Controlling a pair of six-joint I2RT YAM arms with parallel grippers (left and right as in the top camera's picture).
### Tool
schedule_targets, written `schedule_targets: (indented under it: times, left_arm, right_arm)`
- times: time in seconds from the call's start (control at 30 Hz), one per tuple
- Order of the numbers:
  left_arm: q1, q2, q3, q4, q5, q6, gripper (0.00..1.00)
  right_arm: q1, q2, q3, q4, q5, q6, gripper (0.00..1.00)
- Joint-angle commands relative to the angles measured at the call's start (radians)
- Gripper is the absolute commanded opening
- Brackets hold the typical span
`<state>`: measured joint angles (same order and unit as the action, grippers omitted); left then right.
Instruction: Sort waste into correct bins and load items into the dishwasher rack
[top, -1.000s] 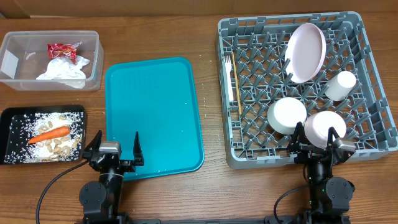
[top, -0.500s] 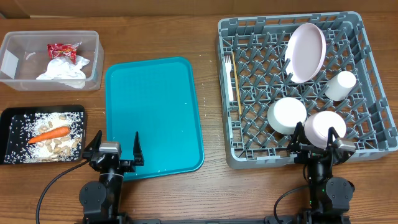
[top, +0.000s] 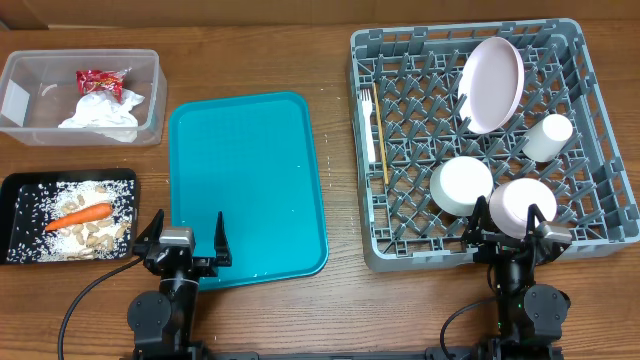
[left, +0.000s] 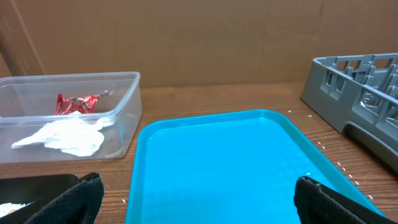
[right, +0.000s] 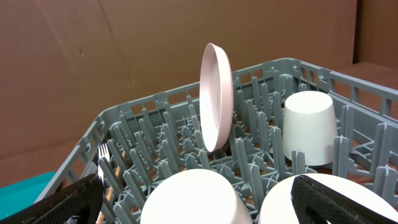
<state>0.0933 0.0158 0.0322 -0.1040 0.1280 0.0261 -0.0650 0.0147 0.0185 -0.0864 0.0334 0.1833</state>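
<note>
The grey dishwasher rack (top: 590, 130) at the right holds an upright whitish-pink plate (top: 491, 84), a small white cup (top: 547, 137), two upturned bowls (top: 461, 185) (top: 522, 205), a white fork (top: 367, 120) and a wooden stick (top: 379, 135). The clear tub (top: 150, 95) at the far left holds a red wrapper (top: 100, 81) and a crumpled napkin (top: 100, 113). In the black tray (top: 15, 185) lie the carrot (top: 78, 215), rice and scraps. My left gripper (top: 183, 240) stands open over the teal tray's near edge, holding nothing. My right gripper (top: 515, 222) is open at the rack's front wall, holding nothing.
A teal serving tray (top: 250, 180) lies bare in the middle, with a few rice grains on it and on the wood beside it. In the wrist views, a brown cardboard wall (left: 186, 37) stands behind the table.
</note>
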Motion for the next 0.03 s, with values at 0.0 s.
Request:
schedule_targets:
  times: [0.0]
  left_arm:
    - [0.005, -0.012, -0.011, 0.006, 0.003, 0.012, 1.00]
  right_arm:
    - [-0.005, -0.012, -0.010, 0.007, 0.010, -0.005, 1.00]
